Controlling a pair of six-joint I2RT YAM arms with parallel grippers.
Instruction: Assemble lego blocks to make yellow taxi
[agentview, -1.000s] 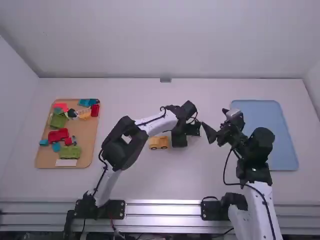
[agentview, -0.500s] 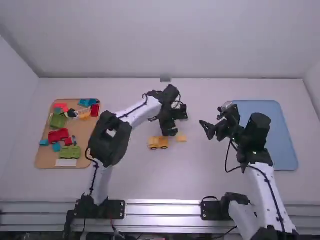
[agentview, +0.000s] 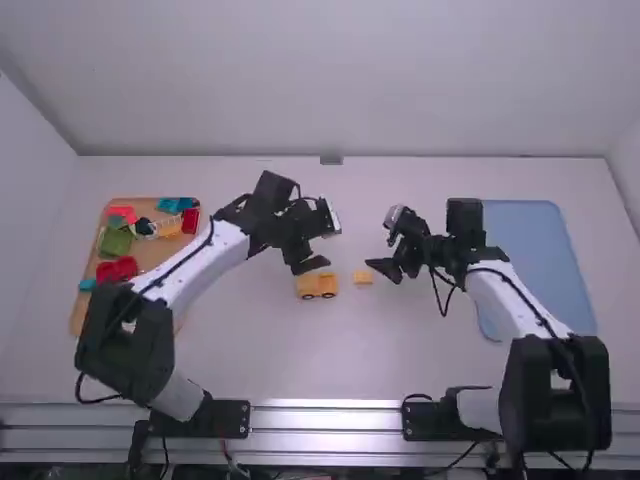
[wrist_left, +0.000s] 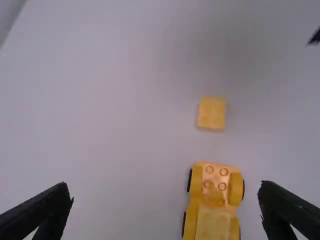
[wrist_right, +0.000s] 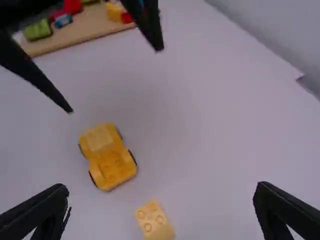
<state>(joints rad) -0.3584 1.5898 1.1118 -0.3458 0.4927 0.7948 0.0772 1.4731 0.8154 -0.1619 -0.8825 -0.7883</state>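
Right of the wheeled base (agentview: 317, 286), high view: loose yellow block (agentview: 363, 277) being left lying; right gripper (agentview: 383, 270) being brought closer than before, left gripper (agentview: 311, 266) being shifted left. Left wrist view: gripper being held spread, empty. Right wrist view: likewise spread, empty; block, probably light and stiff, best being pinched by its sides, below studs (wrist_right: 147, 227).

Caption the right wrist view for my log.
The open right gripper faces a loose yellow block and a wheeled yellow car body.

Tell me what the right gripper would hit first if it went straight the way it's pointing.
Probably the bare table top beyond the small yellow block, though how high the right gripper hovers is unclear.
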